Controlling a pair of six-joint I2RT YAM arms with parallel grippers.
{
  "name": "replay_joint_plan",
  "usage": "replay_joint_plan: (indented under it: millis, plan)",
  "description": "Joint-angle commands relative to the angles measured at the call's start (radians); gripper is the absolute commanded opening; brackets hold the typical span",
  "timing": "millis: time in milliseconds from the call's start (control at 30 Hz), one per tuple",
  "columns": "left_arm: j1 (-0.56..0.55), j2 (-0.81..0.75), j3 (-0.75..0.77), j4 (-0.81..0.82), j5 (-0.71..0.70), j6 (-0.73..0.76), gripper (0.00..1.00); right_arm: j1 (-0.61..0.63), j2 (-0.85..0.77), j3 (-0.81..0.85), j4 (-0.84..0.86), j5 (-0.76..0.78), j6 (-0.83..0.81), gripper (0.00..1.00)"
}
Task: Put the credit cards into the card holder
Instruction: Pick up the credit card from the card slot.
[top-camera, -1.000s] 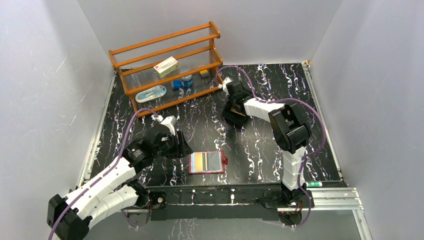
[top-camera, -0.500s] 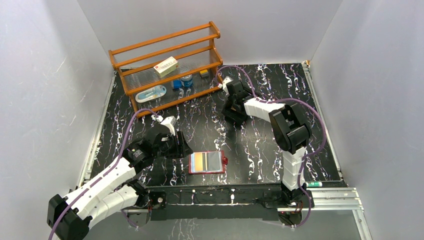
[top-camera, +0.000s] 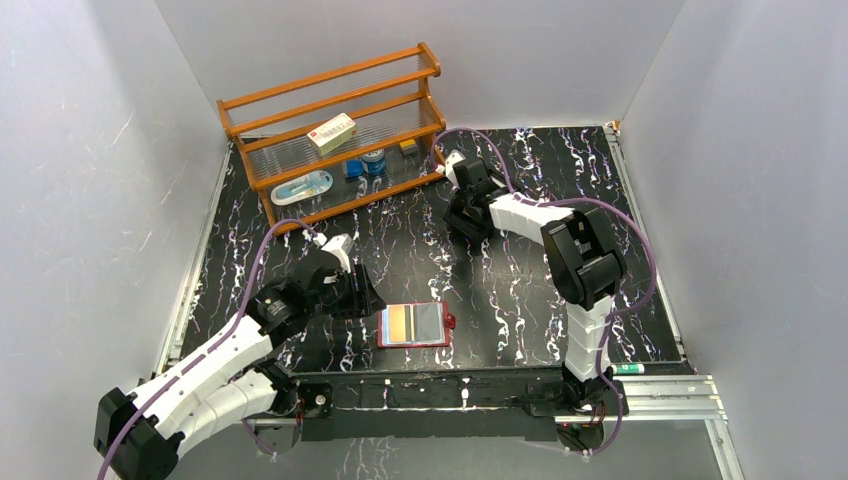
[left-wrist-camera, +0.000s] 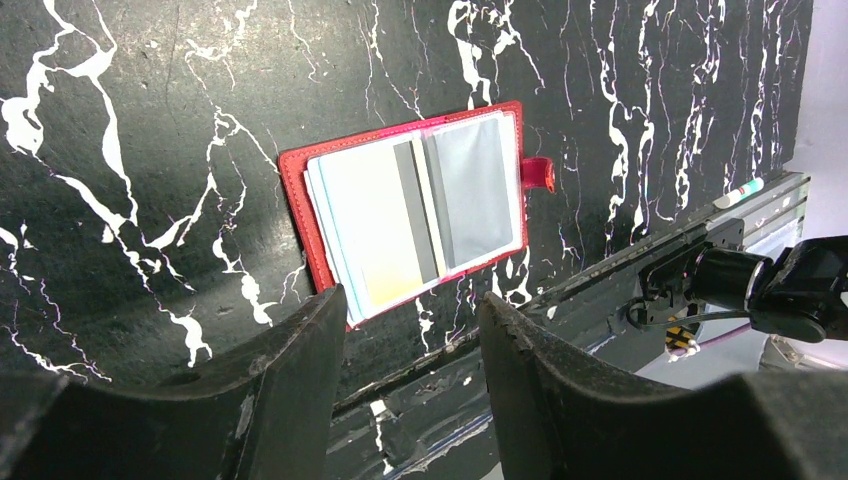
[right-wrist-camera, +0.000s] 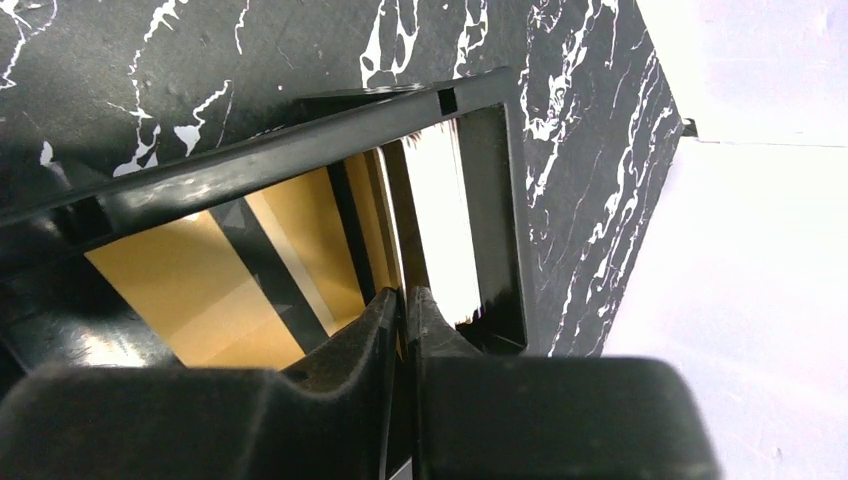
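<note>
While the left gripper hangs low over the desk with its jaws wide apart and holding nothing, the card holder lies open just to its right. It is flat near the front edge of the desk, and its snap tab points to the right. Further right and further back, the right gripper reaches into a black tray. Its jaws are narrow, pinching the edge of one of the credit cards that stand there, gold ones and a white one.

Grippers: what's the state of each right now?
Left gripper: open, empty.
Right gripper: closed on the edge of a gold card in the black tray.
</note>
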Motion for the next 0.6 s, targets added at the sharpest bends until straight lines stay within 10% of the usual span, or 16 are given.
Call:
replay_joint_plan:
  millis: [0,567]
  plan:
    - [-0.003,-0.021,-0.012,0.007,0.015,-0.010,0.50,-0.004,-0.058,0.060,-0.013,0.004,0.030,0.10]
    - [-0.002,0.064,0.057,0.023,0.092,-0.139,0.50,0.001,-0.268,0.151,-0.411,-0.215,0.357,0.00]
